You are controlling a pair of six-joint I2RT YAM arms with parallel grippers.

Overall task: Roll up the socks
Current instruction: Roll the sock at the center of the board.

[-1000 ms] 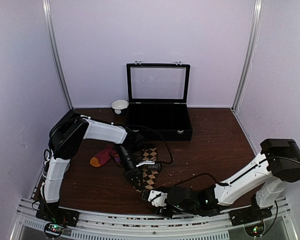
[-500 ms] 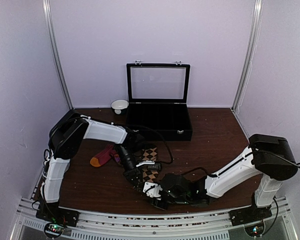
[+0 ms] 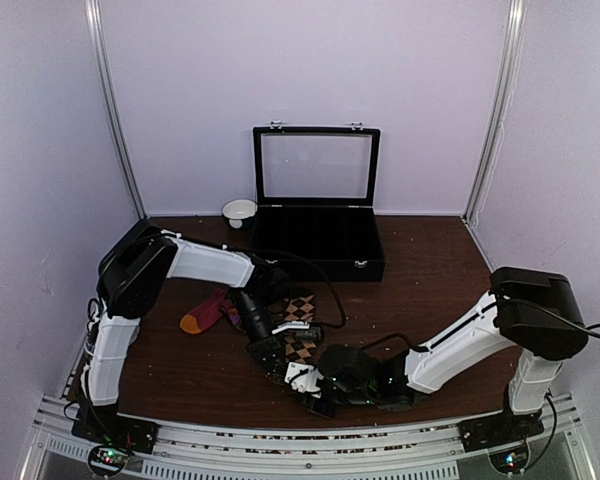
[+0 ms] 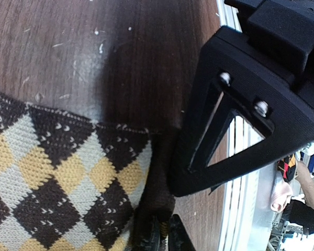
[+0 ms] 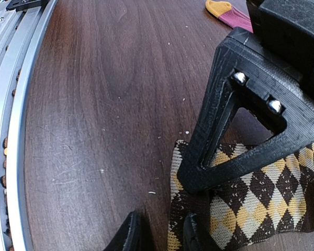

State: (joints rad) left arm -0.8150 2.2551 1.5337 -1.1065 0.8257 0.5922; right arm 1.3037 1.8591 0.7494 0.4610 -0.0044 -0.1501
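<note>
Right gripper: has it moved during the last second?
Yes. Judged against the metal rail in front, the right gripper has shifted left and slightly away from it, reaching the argyle sock's near end.

Lower centre of frame: brown argyle sock (image 3: 300,305), tan diamonds, spread flat. Left of it: magenta sock (image 3: 210,312), orange toe, crumpled.

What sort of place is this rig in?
Probably a lab robot cell, not a home: plain enclosure walls with metal corner posts, left arm and right arm bolted to a metal rail at the table edge.
</note>
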